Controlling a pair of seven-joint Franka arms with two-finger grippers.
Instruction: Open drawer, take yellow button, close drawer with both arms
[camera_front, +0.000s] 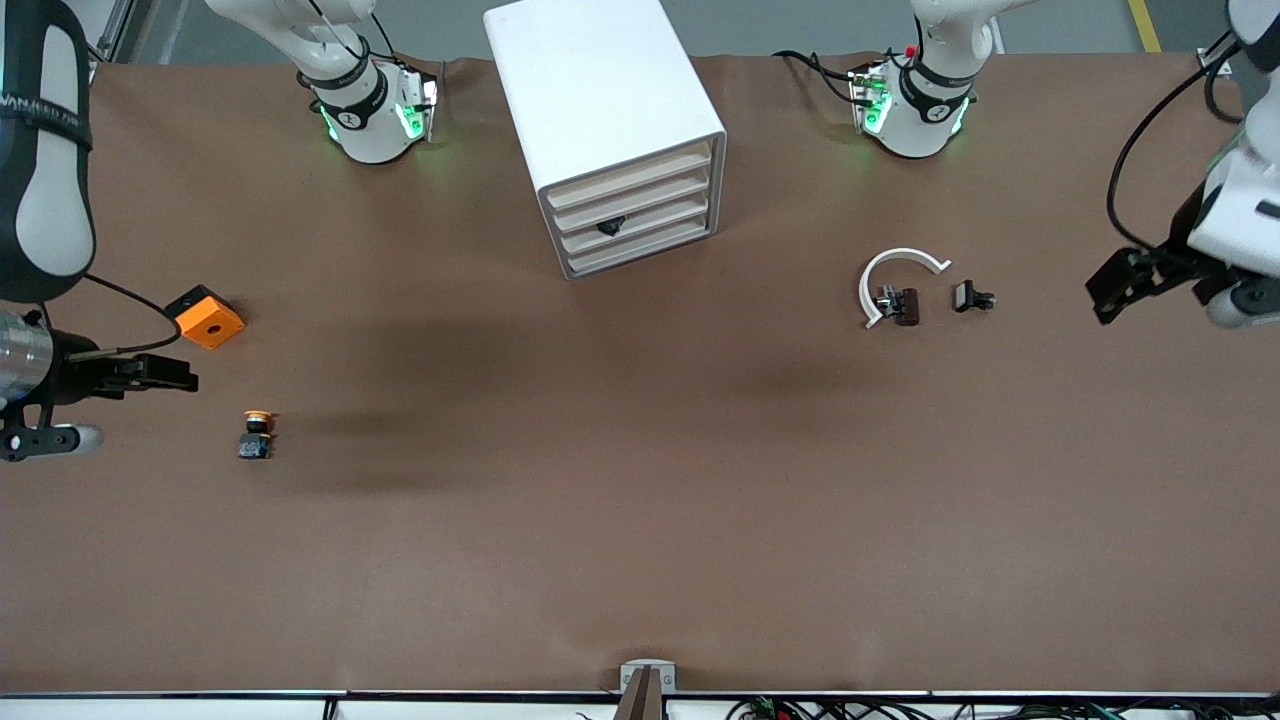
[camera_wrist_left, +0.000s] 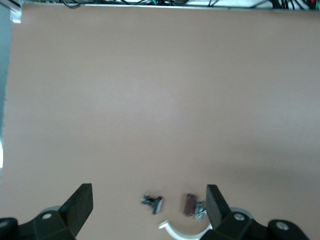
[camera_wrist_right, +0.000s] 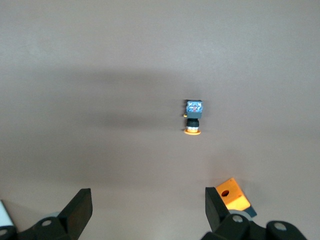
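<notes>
The white cabinet (camera_front: 610, 130) stands between the two arm bases with all four drawers pushed in; the drawer (camera_front: 628, 181) shows only its cream front strip, and one lower strip carries a small black knob (camera_front: 611, 226). The button (camera_front: 257, 434) lies on the brown table (camera_front: 640, 520) toward the right arm's end, at about 5 o'clock from the orange block (camera_front: 205, 317) (the one with the black hole) in the front view. The right gripper (camera_wrist_right: 148, 210) hangs over the table near both, fingers spread wide, empty. The left gripper (camera_wrist_left: 149, 207) hovers with fingers apart over the left arm's end, near the white arc (camera_front: 897, 280) and two small black parts (camera_front: 935, 300), which are perhaps clips.
</notes>
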